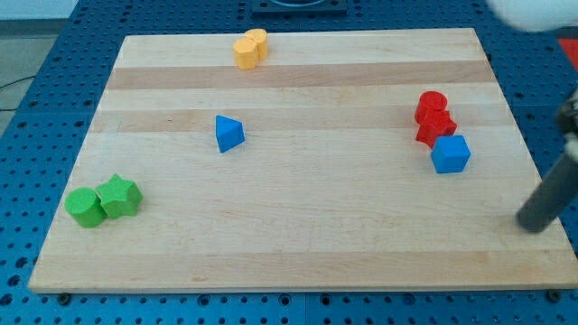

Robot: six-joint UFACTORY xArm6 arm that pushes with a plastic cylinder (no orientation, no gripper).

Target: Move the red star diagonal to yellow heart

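Note:
The red star point(436, 128) lies at the view's right, touching a red cylinder point(432, 105) above it and a blue cube point(450, 154) at its lower right. Two yellow blocks point(250, 47) sit together at the view's top edge, left of centre; I cannot tell which of them is the heart. My tip point(535, 224) is at the view's far right, near the board's right edge, below and to the right of the blue cube, touching no block.
A blue triangular block point(228, 133) lies left of centre. A green cylinder point(85, 208) and a green star point(120, 196) touch each other at the lower left. The wooden board point(298, 235) lies on a blue perforated table.

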